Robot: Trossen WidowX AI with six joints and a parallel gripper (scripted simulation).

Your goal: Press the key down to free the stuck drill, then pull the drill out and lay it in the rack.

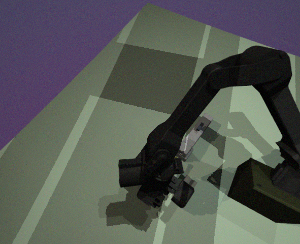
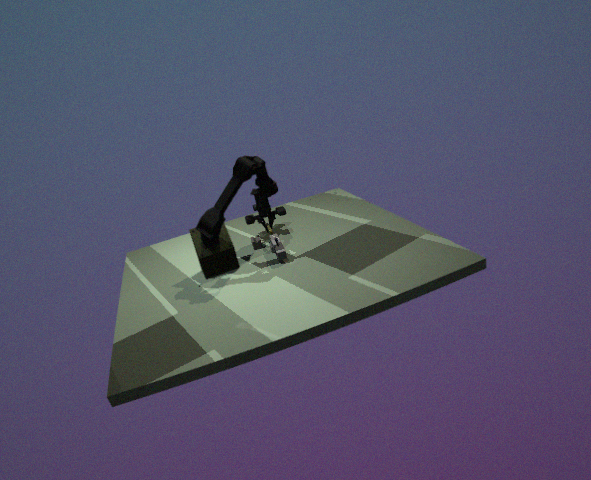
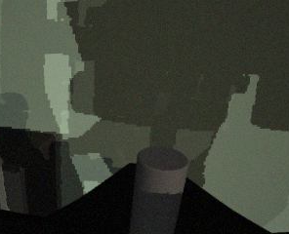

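My gripper (image 3: 148, 175) (image 2: 266, 226) is shut on the drill (image 3: 160, 172), a mauve-grey cylinder. It holds the drill upright and off the table. In the top view my wrist hides most of the drill. The pale long fixture (image 1: 195, 136) (image 2: 280, 251) lies on the table just behind the wrist, with the small dark key (image 1: 200, 127) on top of it. A dark block with a grey end (image 1: 183, 195) (image 3: 23, 170) stands close beside the gripper. I cannot tell whether it is the rack.
The arm's dark base box (image 1: 260, 194) (image 2: 215, 255) stands to the right in the top view. The green patterned table (image 1: 66, 157) stretches wide to the left and back, with heavy shadows under the arm.
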